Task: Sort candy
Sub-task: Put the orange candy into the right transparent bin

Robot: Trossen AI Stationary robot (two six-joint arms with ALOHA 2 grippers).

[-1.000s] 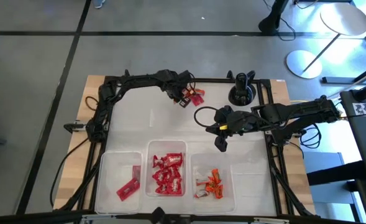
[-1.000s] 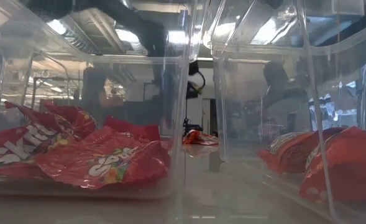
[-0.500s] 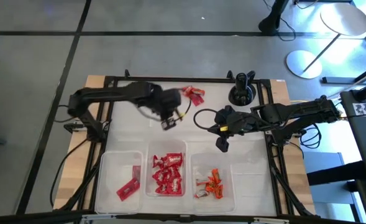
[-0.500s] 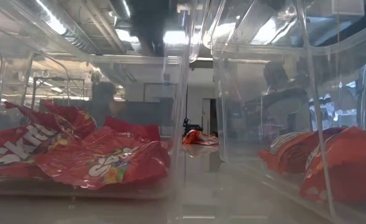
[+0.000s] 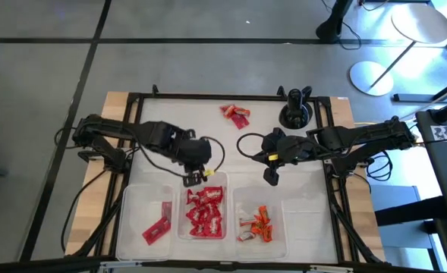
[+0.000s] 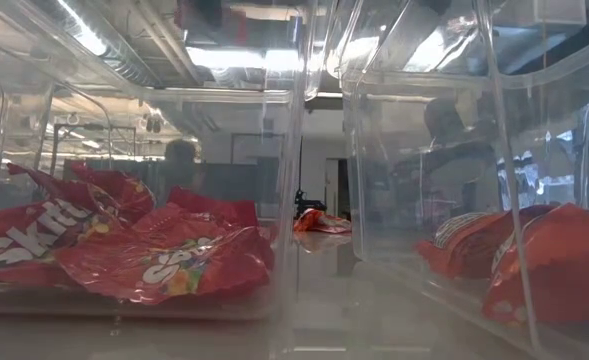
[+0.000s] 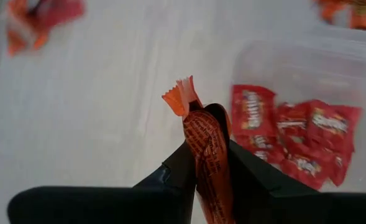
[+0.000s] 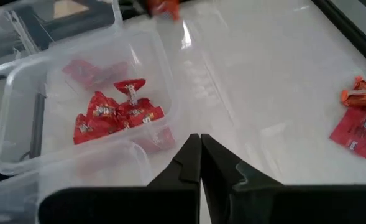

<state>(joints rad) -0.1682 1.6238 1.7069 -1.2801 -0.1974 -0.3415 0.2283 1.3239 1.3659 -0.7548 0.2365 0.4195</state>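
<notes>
My left gripper [image 5: 193,177] hangs over the far rim of the middle clear bin [image 5: 204,176], shut on an orange-red candy packet [image 7: 206,155]. That bin holds several red packets [image 5: 205,212] with white lettering. The left bin holds a flat red bar [image 5: 156,230], and the right bin holds small orange pieces [image 5: 258,224]. A small loose heap of candy [image 5: 236,114] lies on the white table near its far edge. My right gripper [image 5: 271,177] hovers shut and empty above the table, on the far side of the right bin. My left gripper pinches the orange-red packet by its middle [image 7: 209,167] between its two fingers, which slant down from above. The packet lies along the fingers. Its crimped end [image 7: 181,99] sticks out past the fingertips, clear of table and bin.
The three clear bins [image 5: 149,199] stand side by side along the table's near edge. A black round mount [image 5: 294,114] stands at the far right. A cable [image 5: 247,140] loops over the table's middle. A dark frame [image 5: 208,96] borders the table.
My left gripper has swung from the loose heap at the far edge toward the near edge. It rose, rolled its wrist and now hangs at the middle bin's far rim, carrying the orange-red packet clear of the table.
</notes>
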